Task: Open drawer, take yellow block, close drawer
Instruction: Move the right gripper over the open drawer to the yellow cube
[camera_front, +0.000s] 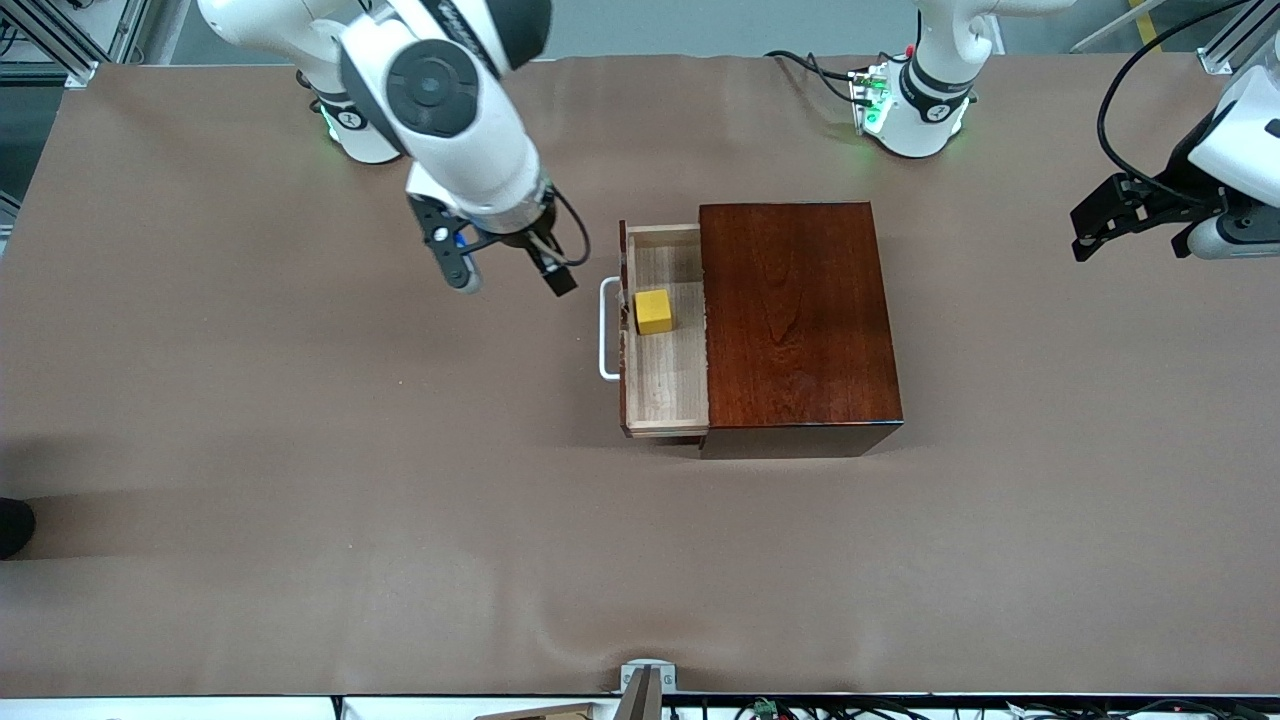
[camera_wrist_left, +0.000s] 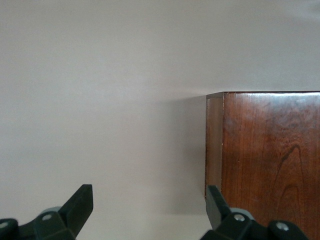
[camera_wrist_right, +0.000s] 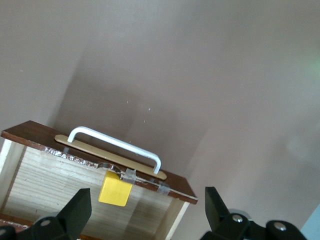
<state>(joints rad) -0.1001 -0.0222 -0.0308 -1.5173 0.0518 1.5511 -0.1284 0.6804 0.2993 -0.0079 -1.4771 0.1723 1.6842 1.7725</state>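
Right gripper (camera_front: 510, 278): in the air over bare table, toward the right arm's end from the drawer front. Fingers spread wide, nothing between them. Its wrist view looks down on the handle and the block, one dark fingertip in front of the drawer, the other clear of it.

Handle (camera_front: 606, 329): white U-shaped bar on the drawer front, facing the right arm's end. No gripper touches it.

Drawer (camera_front: 668, 392): pulled partly out of the box toward the right arm's end. Pale wood floor exposed; the remainder is under the box top. The wrist view shows clear tape and a rough, chipped strip along the inner top edge of the front panel.

Yellow block (camera_front: 654, 311): inside the open drawer, resting on the pale floor. It sits just beside the inner face of the drawer front, roughly at mid-length of the handle. Whether it touches the front panel cannot be told. Not held.

Wooden box (camera_front: 797, 313): glossy reddish-brown, on the table near its middle. Top surface carries nothing.

Left gripper (camera_front: 1125, 215): waiting in the air over bare table at the left arm's end, well apart from the box. Fingers parted wide, empty. Its wrist view shows one corner of the box with a fingertip (camera_wrist_left: 215, 200) in front of it.

Table (camera_front: 300, 450): covered in brown sheeting.
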